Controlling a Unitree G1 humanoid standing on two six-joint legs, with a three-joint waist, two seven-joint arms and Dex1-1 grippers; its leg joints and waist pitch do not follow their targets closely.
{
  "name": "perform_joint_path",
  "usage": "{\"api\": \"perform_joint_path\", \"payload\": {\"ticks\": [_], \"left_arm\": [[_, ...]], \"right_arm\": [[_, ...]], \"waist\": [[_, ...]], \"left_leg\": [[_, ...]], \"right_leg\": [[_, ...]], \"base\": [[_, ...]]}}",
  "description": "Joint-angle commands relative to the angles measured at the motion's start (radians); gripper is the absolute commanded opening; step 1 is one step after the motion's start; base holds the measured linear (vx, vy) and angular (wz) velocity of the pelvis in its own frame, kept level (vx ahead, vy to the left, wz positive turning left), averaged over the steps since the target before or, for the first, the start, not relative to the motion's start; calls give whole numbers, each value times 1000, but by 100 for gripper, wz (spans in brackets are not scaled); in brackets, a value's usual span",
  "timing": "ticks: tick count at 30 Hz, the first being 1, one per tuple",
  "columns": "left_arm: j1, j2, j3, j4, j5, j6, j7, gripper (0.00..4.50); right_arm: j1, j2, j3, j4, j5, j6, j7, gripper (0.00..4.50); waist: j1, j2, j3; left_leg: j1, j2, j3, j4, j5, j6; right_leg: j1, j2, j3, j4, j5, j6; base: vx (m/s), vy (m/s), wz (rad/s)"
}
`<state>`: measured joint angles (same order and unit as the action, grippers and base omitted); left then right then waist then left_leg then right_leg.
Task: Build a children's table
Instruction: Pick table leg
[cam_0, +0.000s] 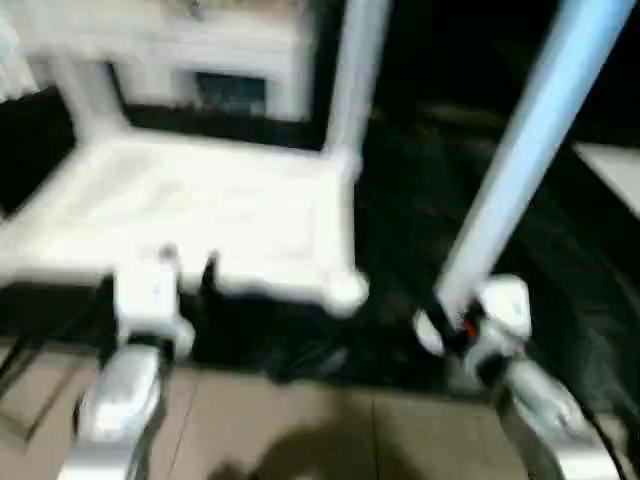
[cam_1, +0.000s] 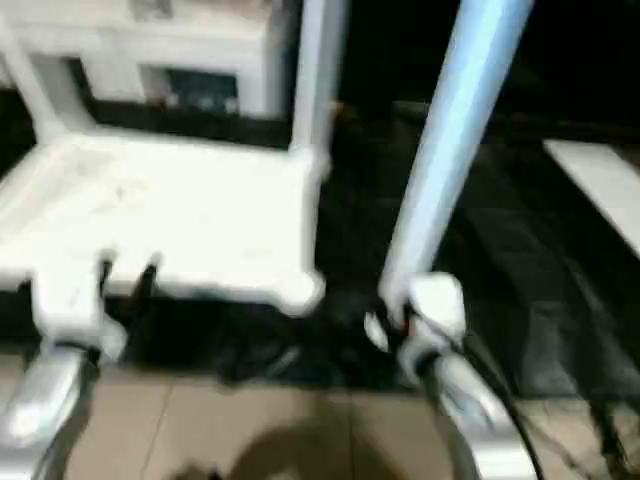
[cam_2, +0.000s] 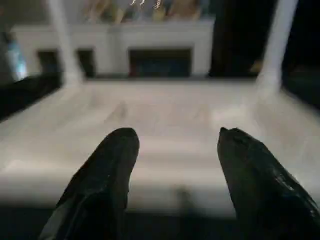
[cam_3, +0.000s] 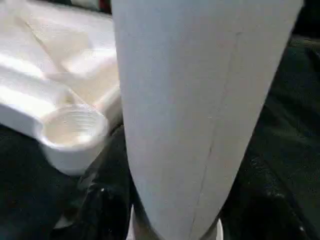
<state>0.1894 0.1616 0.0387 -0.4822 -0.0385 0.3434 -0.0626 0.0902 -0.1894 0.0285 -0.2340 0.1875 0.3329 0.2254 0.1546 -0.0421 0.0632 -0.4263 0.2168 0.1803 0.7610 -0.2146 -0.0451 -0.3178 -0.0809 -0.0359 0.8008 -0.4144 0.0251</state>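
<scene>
The white table top (cam_0: 200, 210) lies upside down on a black mat. Two white legs stand upright in its far corners, one at the left (cam_0: 90, 90) and one at the right (cam_0: 352, 70). Its near right corner socket (cam_3: 72, 130) is empty, with a threaded inside. My right gripper (cam_0: 455, 325) is shut on the lower end of a third white leg (cam_0: 530, 140), which slants up and to the right, just right of that socket. My left gripper (cam_2: 175, 150) hangs open at the top's near edge, with nothing between its black fingers (cam_0: 210, 272).
A white cabinet (cam_0: 200, 50) stands behind the table top. The black mat (cam_0: 420, 200) covers the floor under and to the right of it. Tan floor tiles (cam_0: 350, 430) lie nearest me. A flat white panel (cam_0: 610, 170) lies at the right edge.
</scene>
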Motion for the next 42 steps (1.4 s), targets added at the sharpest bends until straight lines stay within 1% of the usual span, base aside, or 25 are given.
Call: {"api": "perform_joint_path", "payload": {"ticks": [1, 2, 3, 4, 6, 9, 11, 12, 14, 15, 16, 17, 18, 19, 21, 22, 23, 24, 25, 26, 28, 29, 31, 37, 42], "left_arm": [[-29, 10, -8, -6, 12, 5, 1, 297], [-29, 10, -8, -6, 11, 4, 0, 297], [-28, 9, -8, -5, 8, 3, -1, 297], [-21, 11, -14, -12, 8, 7, -1, 297], [-13, 13, -19, -19, 11, 15, 3, 297], [-13, 4, -14, -22, 2, 10, -1, 297], [-9, -4, -11, -27, -1, 16, -5, 297], [-9, 5, -18, -25, 16, 15, -6, 297], [-11, 21, -32, -20, 42, 12, -7, 297], [-11, 25, -35, -19, 46, 10, -8, 297], [-9, 23, -34, -19, 37, 24, -7, 297], [-10, 25, -36, -19, 40, 22, -8, 297], [-10, 27, -37, -18, 41, 19, -8, 297], [-12, 14, -30, -21, 27, 19, -4, 297], [-18, 12, -25, -20, 27, 19, -4, 297], [-21, 13, -23, -17, 26, 20, -6, 297], [-26, 4, -14, -11, 15, 4, -3, 297], [-26, 4, -14, -11, 15, 4, -3, 297], [-33, 9, -12, -3, 8, 16, -9, 297], [-39, 14, -15, 10, -4, 7, -28, 297], [-51, 24, -19, 29, -21, -4, -62, 297], [-63, 52, -39, 50, -22, -10, -109, 297], [-91, 72, -55, 89, -55, -7, -180, 297], [-202, 203, -178, 209, -161, 16, -538, 336], [-280, 299, -263, 284, -170, 5, -760, 350]], "right_arm": [[5, 13, 2, -17, 5, -15, -3, 189], [5, 14, 2, -17, 7, -17, -2, 189], [5, 15, 3, -17, 9, -19, 1, 189], [9, 16, 3, -19, 9, -21, 6, 189], [13, 20, -1, -22, 7, -21, 5, 189], [16, 30, -14, -22, 16, -6, -7, 189], [21, 34, -18, -20, 26, -3, -5, 189], [24, 26, -8, -19, 11, -14, -4, 189], [31, 20, 3, -20, -4, -19, -3, 189], [32, 19, 4, -20, -6, -20, -3, 189], [30, 20, 5, -24, -3, -13, 0, 189], [29, 20, 5, -25, -2, -11, -1, 189], [26, 20, 4, -24, -2, -9, -1, 189], [18, 15, 6, -22, -5, -5, 2, 189], [4, 10, 4, -17, -8, -4, 6, 189], [-1, 11, 2, -16, -8, -2, 5, 189], [-8, 7, 0, -10, -12, -9, 8, 189], [-8, 7, 0, -10, -12, -9, 8, 189], [-22, 6, -10, -2, -2, -8, 13, 189], [-34, -1, -9, 3, -1, -9, 24, 189], [-56, -7, -8, 11, 8, 5, 38, 189], [-78, -7, -15, 20, 39, 31, 54, 189], [-105, -23, -7, 36, 42, 16, 82, 189], [-186, -58, 1, 122, 58, -2, 181, 189], [-213, -76, 23, 144, 72, 6, 245, 189]], "waist": [[-18, -22, 23], [-21, -9, 34], [-23, 28, -9], [-64, 76, -10], [-103, 87, -47], [-142, 55, -36], [-117, -3, -44], [-101, -8, -47], [-94, -5, -54], [-95, 14, -49], [-103, 51, -49], [-149, 68, -64], [-166, 61, -82], [-160, 61, -96], [-152, 57, -86], [-147, 24, -84], [-141, -30, -77], [-118, -25, -48], [-104, -42, -84], [-97, -45, -84], [-98, -11, -72], [-111, 5, -69], [-113, 23, -75], [-105, 13, -53], [-101, 19, -57]], "left_leg": [[31, -64, -105, 76, -140, 0], [83, -60, -109, 69, -219, -17], [142, -44, -118, -32, -404, -31], [152, 21, -197, -221, -702, -75], [183, 42, -250, -271, -685, 31], [168, -12, -261, -287, -563, 212], [63, -95, -162, -178, -328, 195], [40, -87, -131, -71, -177, 149], [7, -70, -125, -65, -44, 107], [27, -65, -108, -137, 24, 114], [85, -43, -119, -223, -13, 136], [190, 18, -208, -251, -151, 229], [235, 53, -257, -253, -138, 328], [260, 82, -282, -223, 17, 494], [215, 66, -254, -220, 289, 574], [172, 17, -200, -229, 273, 521], [126, -73, -121, -188, 65, 393], [75, -107, -100, -182, -85, 327], [60, -112, -119, -94, -83, 202], [45, -99, -125, -96, -25, 151], [57, -70, -120, -180, 234, 29], [70, -58, -116, -190, 246, 33], [89, -37, -117, -190, 206, 15], [98, -11, -83, -227, -204, -14], [92, -11, -67, -225, -157, -8]], "right_leg": [[4, -137, 116, -320, -1057, -184], [-30, -137, 78, -320, -1014, -192], [12, -89, 57, -270, -704, -229], [-16, 32, 3, -138, -292, -169], [-19, 26, -25, -73, 60, -81], [7, 2, -25, -129, 134, -28], [143, -103, 78, -288, -67, -45], [175, -189, 147, -360, -378, -115], [180, -151, 123, -352, -323, -236], [153, -73, 57, -341, -250, -271], [114, 8, -20, -310, -200, -229], [24, 54, -48, -195, -97, -163], [-18, 46, -40, -132, -49, -114], [-79, 17, -21, -76, 2, -11], [-125, -6, -3, -47, 98, 70], [-113, -10, 13, -95, 213, 34], [-56, -37, 68, -222, 296, -3], [-21, -76, 109, -284, 64, 19], [55, -159, 181, -289, -15, -77], [77, -164, 172, -270, 81, -121], [28, -50, 82, -206, 624, -180], [9, -18, 62, -201, 636, -170], [-6, -20, 55, -202, 526, -202], [-19, -44, 63, -233, 96, -230], [-19, -51, 68, -234, 89, -220]], "base": [[51, 31, 3], [8, 109, 7], [-11, 57, 14], [-10, 92, 18], [55, 111, -16], [59, 65, -31], [51, 0, -22], [118, -14, 0], [129, 0, 2], [174, 33, 12], [174, 33, 12], [209, 52, 13], [214, 24, 10], [214, 24, 10], [166, -40, -11], [144, -43, -17], [98, -56, -3], [96, -71, 6], [96, -71, 6], [102, -48, 0], [84, -23, 2], [0, 0, 0], [0, 0, 0], [0, 0, 0], [0, 0, 0]]}}
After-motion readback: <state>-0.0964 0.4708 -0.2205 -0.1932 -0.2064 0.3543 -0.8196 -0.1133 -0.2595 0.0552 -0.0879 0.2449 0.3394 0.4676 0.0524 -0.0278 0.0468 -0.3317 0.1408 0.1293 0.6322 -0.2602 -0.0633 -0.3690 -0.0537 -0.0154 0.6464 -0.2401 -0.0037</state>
